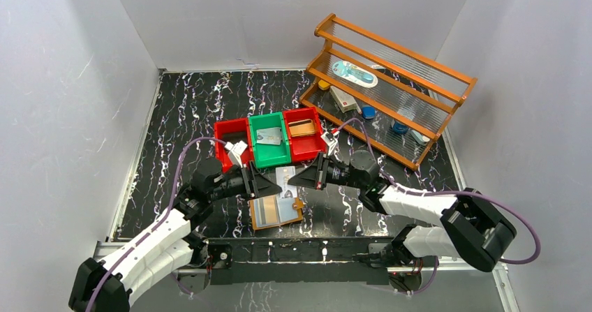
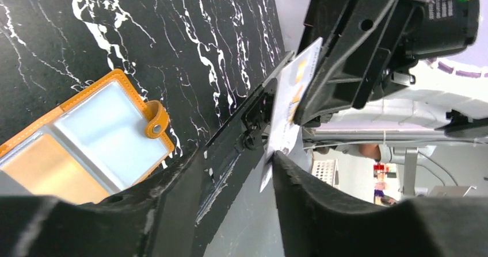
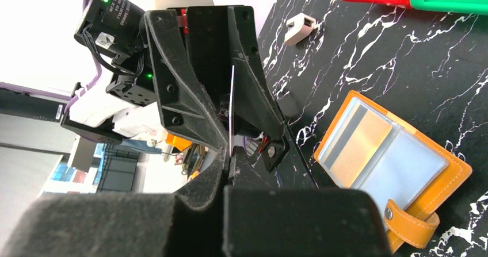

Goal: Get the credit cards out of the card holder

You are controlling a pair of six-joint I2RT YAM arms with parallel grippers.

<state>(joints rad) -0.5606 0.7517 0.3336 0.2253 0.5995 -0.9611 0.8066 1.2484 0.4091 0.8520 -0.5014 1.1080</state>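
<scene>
The card holder point(image 1: 276, 211), a tan-orange wallet, lies open on the black marbled table; it also shows in the left wrist view point(image 2: 86, 136) and the right wrist view point(image 3: 391, 159). A gold-toned card point(image 3: 359, 142) sits in one clear pocket. My right gripper point(image 1: 304, 177) is shut on a pale credit card point(image 1: 286, 181), held on edge above the wallet point(image 3: 231, 107). My left gripper point(image 1: 262, 183) faces it, open point(image 2: 236, 156), with the card point(image 2: 285, 113) between its fingers and resting against one of them.
Red, green and red bins point(image 1: 269, 155) stand behind the wallet; a grey card point(image 1: 271, 136) lies in the green one and a brown case point(image 1: 301, 127) in the right red one. A wooden rack point(image 1: 391, 82) stands at the back right. A white adapter point(image 3: 299, 27) lies by the bins.
</scene>
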